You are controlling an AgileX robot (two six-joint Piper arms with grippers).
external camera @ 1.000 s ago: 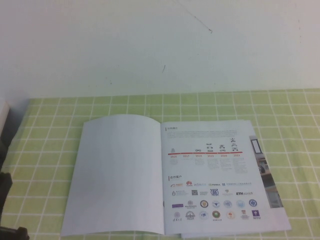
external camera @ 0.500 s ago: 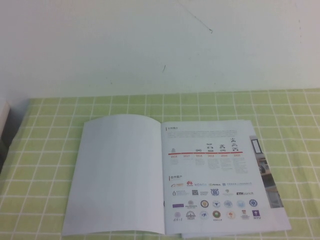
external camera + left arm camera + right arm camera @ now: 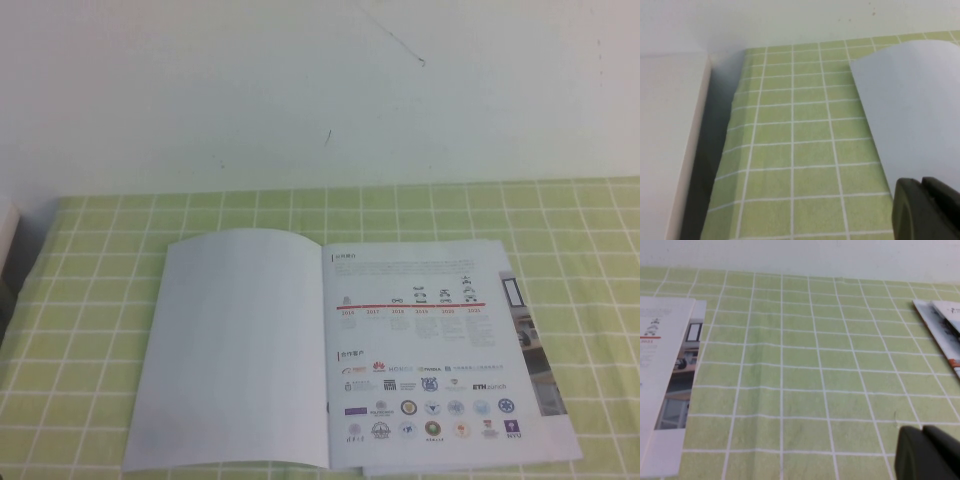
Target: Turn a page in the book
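Note:
The book point(image 3: 420, 350) lies open on the green checked tablecloth. The page point(image 3: 235, 350), the cover leaf, lies flat on the left with its plain white back up. The right inner page shows a red timeline and rows of small logos. Neither gripper shows in the high view. In the left wrist view my left gripper point(image 3: 924, 186) is shut and empty, over the near edge of the white page point(image 3: 910, 110). In the right wrist view my right gripper point(image 3: 922, 432) is shut and empty over bare cloth, to the right of the book point(image 3: 665, 365).
The green checked tablecloth point(image 3: 100, 290) covers the table up to a white wall. A second booklet point(image 3: 945, 330) lies at the far right of the cloth. A white box point(image 3: 670, 140) stands off the cloth's left edge.
The dark arm part at the lower left edge of the high view has drawn out of sight. The book has not moved.

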